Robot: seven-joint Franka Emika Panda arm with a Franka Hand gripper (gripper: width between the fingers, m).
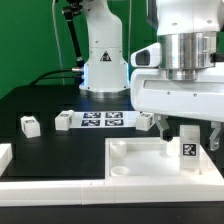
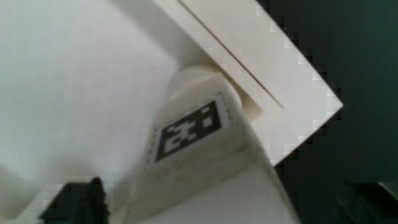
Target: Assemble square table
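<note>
White leg (image 1: 187, 150), its black-and-white tag unreadable, stands upright on the tabletop (image 1: 135, 165) near the raised rim. Gripper (image 1: 190, 143) fingers straddle it, spread wide, gripping nothing. Black table (image 1: 40, 100) beyond lies open.

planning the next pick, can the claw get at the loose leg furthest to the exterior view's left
Probably yes. That loose leg sits alone on the black table with open space around it. The claw is open, straddling the standing leg on the tabletop, so it must lift clear first.
</note>
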